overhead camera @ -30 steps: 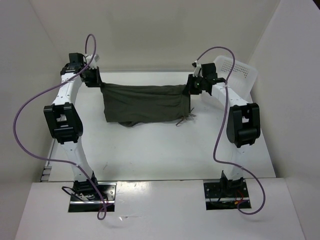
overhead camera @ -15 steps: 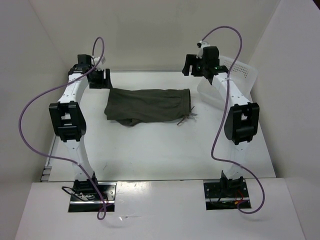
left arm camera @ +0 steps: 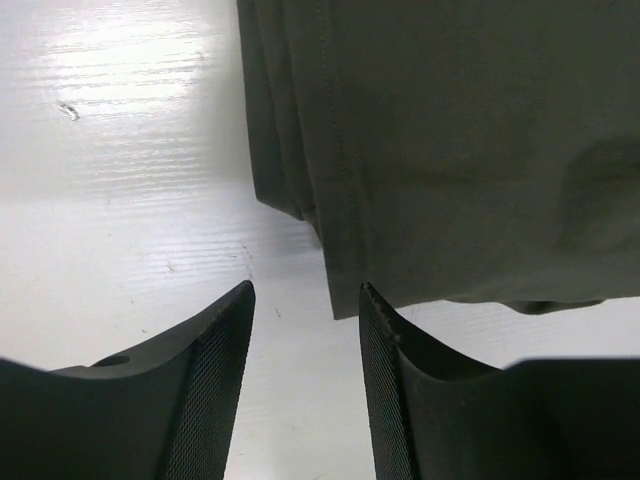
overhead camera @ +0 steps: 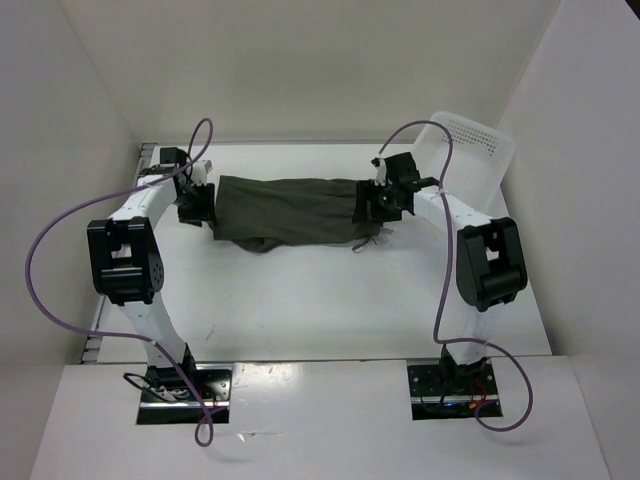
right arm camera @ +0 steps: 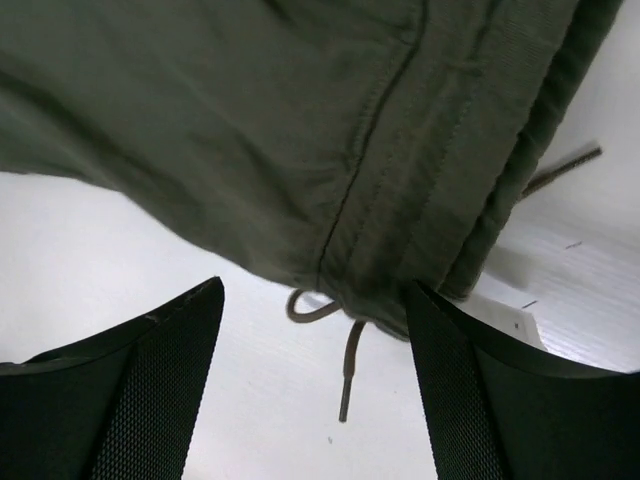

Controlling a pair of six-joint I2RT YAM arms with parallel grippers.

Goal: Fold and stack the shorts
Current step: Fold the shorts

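The dark olive-green shorts (overhead camera: 285, 208) lie folded in a long band across the far middle of the table. My left gripper (overhead camera: 197, 203) stands open at their left end; in the left wrist view its jaws (left arm camera: 305, 300) frame bare table just off the hem corner of the shorts (left arm camera: 450, 150). My right gripper (overhead camera: 372, 203) stands open at their right end, over the waistband. In the right wrist view its jaws (right arm camera: 315, 300) are spread wide below the waistband of the shorts (right arm camera: 300, 120), with the drawstring (right arm camera: 345, 360) hanging between them. Nothing is held.
A white perforated basket (overhead camera: 462, 158) stands tilted at the back right, close behind the right arm. White walls close in the table on three sides. Purple cables loop off both arms.
Both grippers let go of the shorts' ends, which dropped flat on the table. The grippers then came down to the two ends, open.
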